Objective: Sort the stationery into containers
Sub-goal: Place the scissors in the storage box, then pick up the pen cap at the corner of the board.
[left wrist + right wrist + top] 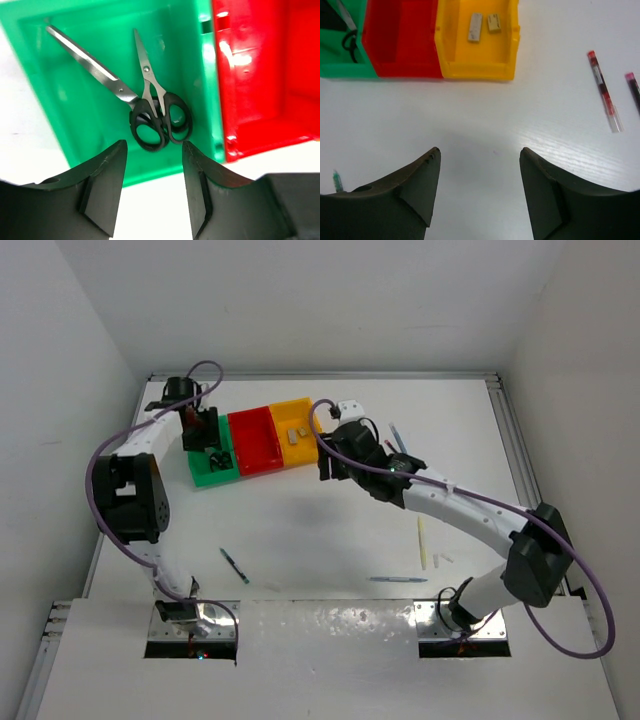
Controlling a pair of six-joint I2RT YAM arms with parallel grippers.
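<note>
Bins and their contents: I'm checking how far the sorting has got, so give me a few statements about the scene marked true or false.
1. Black-handled scissors lie inside the green bin. True.
2. The red bin is filled with pens. False: no pens show in it.
3. Two small eraser blocks lie in the yellow bin. True.
4. The left tool is clamped on the scissors. False: its fingers stand apart with nothing between them, and the scissors rest on the bin floor.
5. Every pen is already in a bin. False: a red-tipped pen lies on the table, to the right of the yellow bin in the right wrist view.
</note>
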